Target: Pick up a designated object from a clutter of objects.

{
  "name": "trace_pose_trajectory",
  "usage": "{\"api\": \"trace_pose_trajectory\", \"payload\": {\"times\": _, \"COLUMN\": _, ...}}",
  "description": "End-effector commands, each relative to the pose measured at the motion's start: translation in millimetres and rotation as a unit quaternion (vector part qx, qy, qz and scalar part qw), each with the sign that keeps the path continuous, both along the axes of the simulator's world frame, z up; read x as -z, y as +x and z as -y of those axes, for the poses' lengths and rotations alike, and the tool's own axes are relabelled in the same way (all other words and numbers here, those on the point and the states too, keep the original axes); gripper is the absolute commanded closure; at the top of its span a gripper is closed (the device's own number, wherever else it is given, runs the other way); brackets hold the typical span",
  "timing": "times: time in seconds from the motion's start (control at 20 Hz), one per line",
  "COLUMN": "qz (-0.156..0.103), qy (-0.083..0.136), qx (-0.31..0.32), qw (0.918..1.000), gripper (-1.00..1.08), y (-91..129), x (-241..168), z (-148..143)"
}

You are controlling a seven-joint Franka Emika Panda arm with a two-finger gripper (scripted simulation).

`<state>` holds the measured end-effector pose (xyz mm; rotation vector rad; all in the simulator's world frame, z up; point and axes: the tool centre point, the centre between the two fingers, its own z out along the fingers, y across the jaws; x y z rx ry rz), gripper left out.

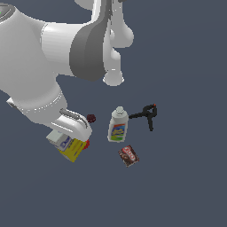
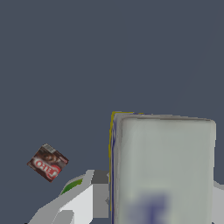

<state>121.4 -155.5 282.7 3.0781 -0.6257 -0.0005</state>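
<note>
The designated object, a carton box [image 1: 67,147] with a yellow lower part and a white upper part with blue lettering, sits tilted under my hand at the exterior view's left. My gripper [image 1: 66,141] stands over it, with a finger on either side. In the wrist view the box's white face [image 2: 162,166] fills the space between a grey finger [image 2: 99,192] and the frame's edge, with my gripper [image 2: 159,199] shut on it. The rest of the clutter lies apart to the exterior view's right.
A red cup [image 1: 87,143] peeks out from behind the box. A dark red berry [image 1: 91,118], a white bottle [image 1: 118,126], a black clamp [image 1: 146,114] and a small brown box [image 1: 128,155] lie on the dark floor. The wrist view shows the brown box [image 2: 47,162].
</note>
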Motion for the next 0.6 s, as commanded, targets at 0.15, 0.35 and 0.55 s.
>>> {"api": "trace_pose_trajectory", "payload": {"times": 0.15, "qz": 0.0, "qy": 0.0, "qx": 0.0, "qw": 1.0, "gripper": 1.08, "y": -1.5, "x": -61.2, "z": -15.9}}
{"api": "trace_pose_trajectory", "payload": {"times": 0.35, "qz": 0.0, "qy": 0.0, "qx": 0.0, "qw": 1.0, "gripper": 1.08, "y": -1.7, "x": -103.4, "z": -27.0}}
{"api": "trace_pose_trajectory", "payload": {"times": 0.55, "qz": 0.0, "qy": 0.0, "qx": 0.0, "qw": 1.0, "gripper": 1.08, "y": -1.4, "x": -141.9, "z": -37.2}}
